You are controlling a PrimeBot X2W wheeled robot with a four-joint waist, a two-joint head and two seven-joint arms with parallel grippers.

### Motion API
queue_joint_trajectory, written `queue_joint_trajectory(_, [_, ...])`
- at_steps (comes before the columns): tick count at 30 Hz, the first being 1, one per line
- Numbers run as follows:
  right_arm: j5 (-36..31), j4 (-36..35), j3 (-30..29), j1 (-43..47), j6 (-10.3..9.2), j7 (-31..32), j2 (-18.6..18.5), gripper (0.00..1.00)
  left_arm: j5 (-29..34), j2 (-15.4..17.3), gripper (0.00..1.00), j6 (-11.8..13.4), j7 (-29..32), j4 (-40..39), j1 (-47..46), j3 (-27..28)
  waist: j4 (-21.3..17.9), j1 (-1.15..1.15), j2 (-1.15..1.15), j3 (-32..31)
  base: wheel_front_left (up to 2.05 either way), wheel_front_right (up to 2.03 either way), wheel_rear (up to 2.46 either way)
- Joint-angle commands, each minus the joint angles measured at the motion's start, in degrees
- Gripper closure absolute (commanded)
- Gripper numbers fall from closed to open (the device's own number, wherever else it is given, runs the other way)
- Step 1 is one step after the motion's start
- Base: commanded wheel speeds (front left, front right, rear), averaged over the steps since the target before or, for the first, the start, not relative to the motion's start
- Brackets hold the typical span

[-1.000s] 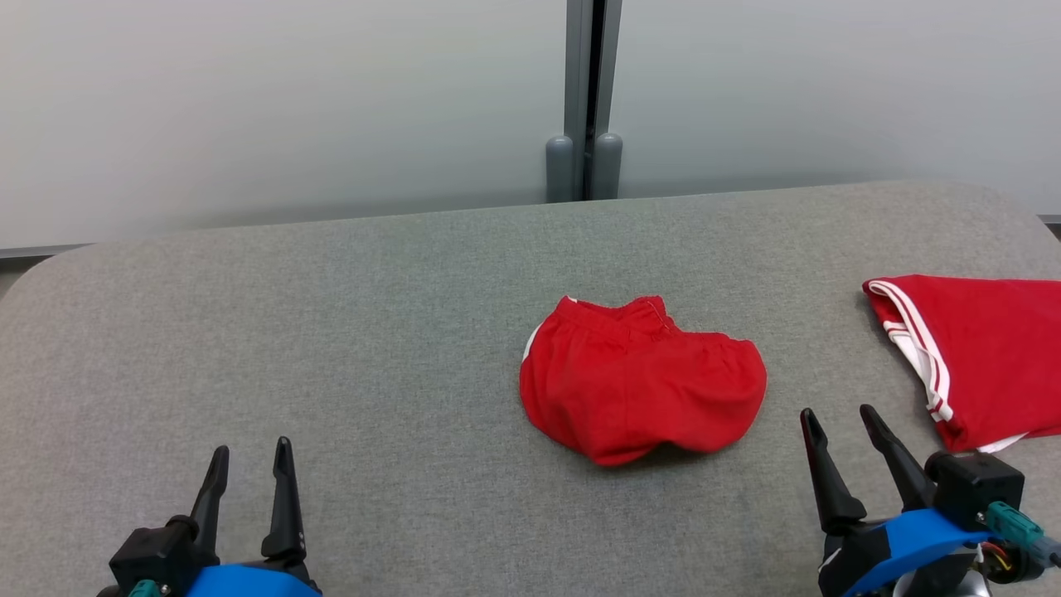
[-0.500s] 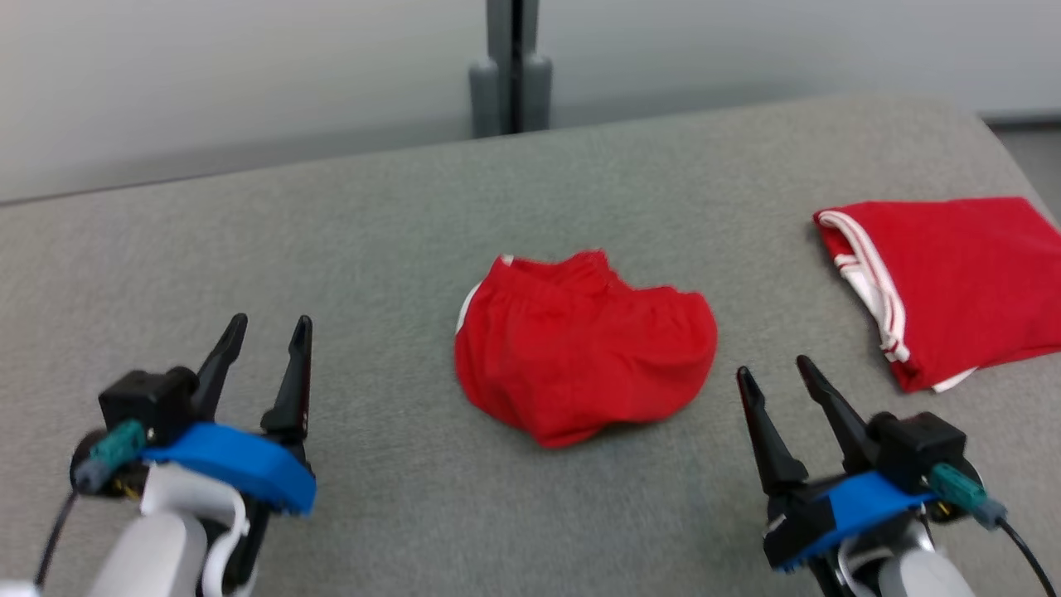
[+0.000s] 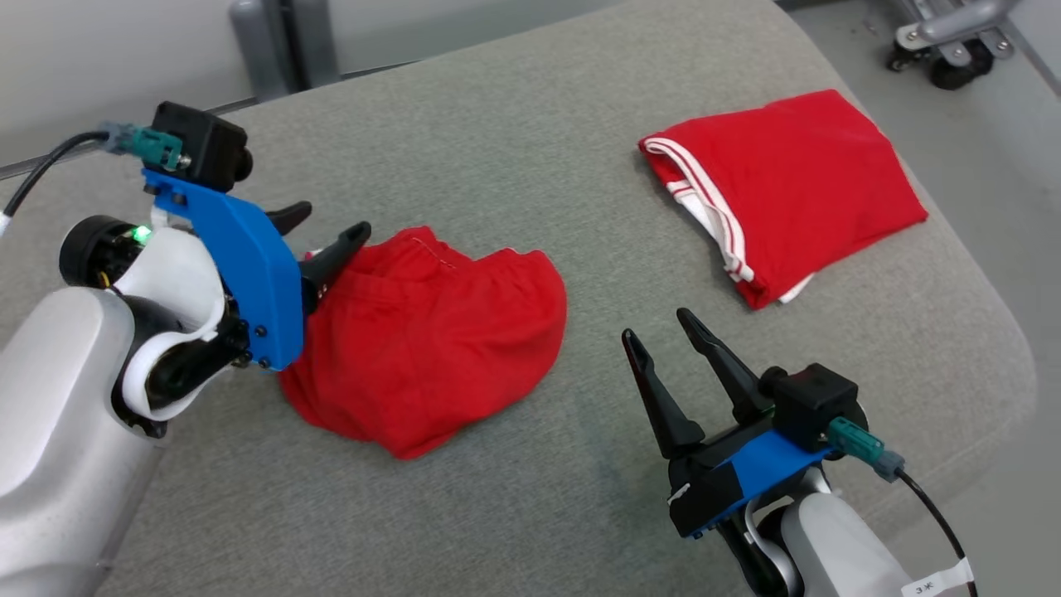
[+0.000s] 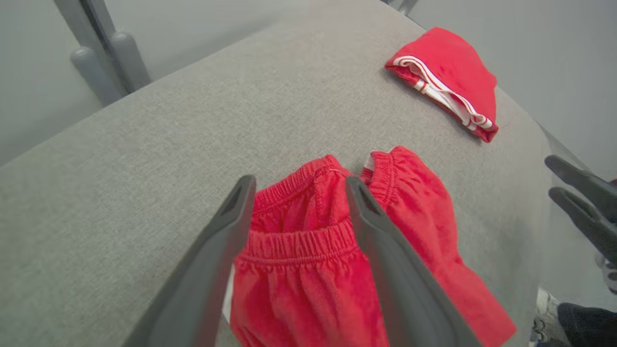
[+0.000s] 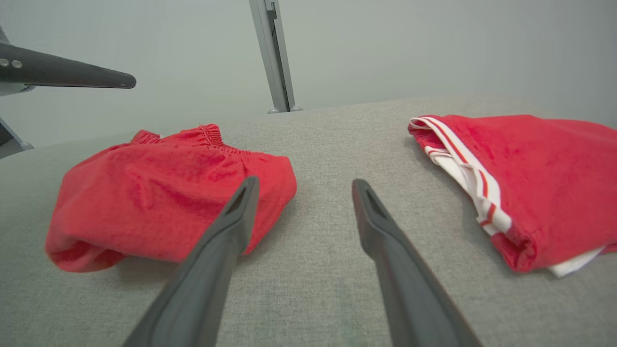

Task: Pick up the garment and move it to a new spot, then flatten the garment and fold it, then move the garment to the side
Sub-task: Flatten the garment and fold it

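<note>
Black-fingered right gripper [image 3: 656, 323], near edge of grey worktop [image 3: 497, 133]: jaws wide, empty. Red garment [image 3: 431, 332], mid-worktop, crumpled: judged soft, light and limp, likely to sag; best pinched at elastic waistband [image 4: 299, 243]. Left gripper [image 3: 331, 217]: wide, empty, poised over that waistband. Folded striped cloth [image 3: 787, 182]: far right corner.

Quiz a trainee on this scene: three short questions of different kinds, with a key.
1. True or false: the left gripper is shut on the crumpled shorts.
2. The folded striped garment lies: A) on top of the shorts; B) apart from them, to the robot's right; C) under them.
3. Fill in: the right gripper is ____, holding nothing.
Key: 1 false; 2 B; 3 open.
</note>
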Motion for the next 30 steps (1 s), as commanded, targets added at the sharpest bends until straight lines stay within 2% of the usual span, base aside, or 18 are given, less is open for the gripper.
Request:
queue_joint_trajectory(1, [0.7,1.2,0.9,-1.3,0.01,-0.8,0.1,0.0,-2.0,1.9,0.0,-0.4,3.1,-0.1,-1.5,-2.3,-1.8,-0.01,0.0,-0.1,0.0,0.0,0.0])
queue_joint_trajectory(6, [3.1,3.4,2.7,-2.6,0.01,-2.6,0.1,0.0,-7.9,6.1,0.0,-0.4,10.0,-1.3,-4.6,-8.2,-4.9,-0.01,0.0,0.9,0.0,0.0,0.0])
queue_joint_trajectory(11, [4.6,4.9,3.8,-3.2,0.01,-3.6,0.1,0.0,-11.9,9.1,0.0,-0.4,14.6,-1.2,-4.9,-11.1,-6.7,-0.01,0.0,1.4,0.0,0.0,0.0])
queue_joint_trajectory(20, [6.0,5.7,4.8,-3.8,0.01,-4.3,0.1,0.0,-12.2,13.1,0.0,-0.4,17.4,-1.3,-3.6,-15.9,-8.0,-0.01,0.0,1.8,0.0,0.0,0.0])
queue_joint_trajectory(23, [6.1,5.9,4.6,-3.8,0.01,-4.4,0.1,0.0,-12.9,13.8,0.0,0.5,20.5,-1.2,-3.3,-16.7,-8.0,-0.01,0.0,1.7,0.0,0.0,0.0])
queue_joint_trajectory(24, [6.0,6.0,4.5,-3.8,0.01,-4.4,0.1,0.0,-12.7,14.2,0.26,0.8,21.6,-1.6,-3.3,-17.3,-7.9,-0.01,0.0,1.6,0.0,0.0,0.0])
queue_joint_trajectory(25, [5.8,6.1,4.4,-3.7,0.01,-4.4,0.1,0.0,-12.4,14.6,0.95,0.8,22.5,-2.0,-3.3,-17.9,-7.8,-0.01,0.0,1.5,0.0,0.0,0.0])
queue_joint_trajectory(26, [5.7,6.2,4.2,-3.7,0.01,-4.5,0.1,0.0,-12.3,14.8,1.0,1.0,23.2,-2.3,-3.1,-18.2,-7.7,-0.01,0.0,1.4,0.0,0.0,0.0])
queue_joint_trajectory(30, [5.6,6.3,3.9,-3.9,0.01,-4.5,0.1,0.0,-13.2,13.1,1.0,0.6,20.9,-4.5,-2.7,-17.8,-7.1,-0.01,0.0,0.9,0.0,0.0,0.0])
